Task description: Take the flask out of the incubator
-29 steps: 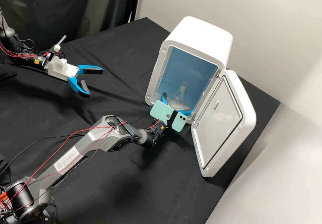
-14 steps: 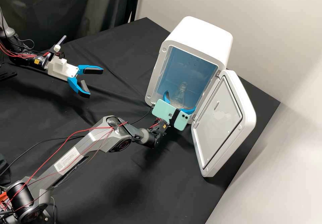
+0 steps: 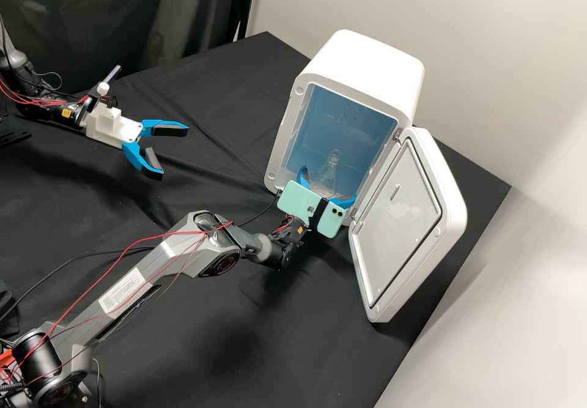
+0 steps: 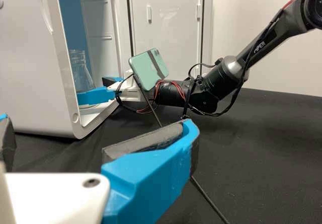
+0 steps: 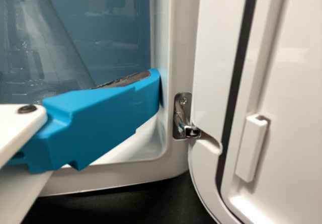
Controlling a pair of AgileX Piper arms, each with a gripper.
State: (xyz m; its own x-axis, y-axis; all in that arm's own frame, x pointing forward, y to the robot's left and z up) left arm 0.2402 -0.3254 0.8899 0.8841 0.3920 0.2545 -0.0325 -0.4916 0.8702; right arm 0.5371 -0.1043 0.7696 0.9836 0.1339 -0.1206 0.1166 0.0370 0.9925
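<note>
Black cloth covers the counter (image 3: 232,90), and on it the white incubator (image 3: 367,65) stands with its door (image 3: 409,224) swung wide to one side. Your flask (image 3: 331,164) is inside, upright on the chamber floor, with its neck pointing straight up and its wide base down.

What matters for you is how it sits against the right fingers (image 3: 347,202). They are spread apart at the chamber mouth, one on each side of the flask's base. From the high view the glass stands between them, a little deeper in. The right wrist view agrees: the glass is just beside the inner pad of one finger, though you cannot tell whether pad and glass touch.

So the grip line runs across the flask's upright axis, low on the cone. I judge that you need only close, then draw straight back out through the opening, minding the door hinge (image 5: 183,122) close by.

The left fingers (image 3: 137,154) hang apart too, holding nothing, well away over the counter. The right arm is plainly the nearer.
</note>
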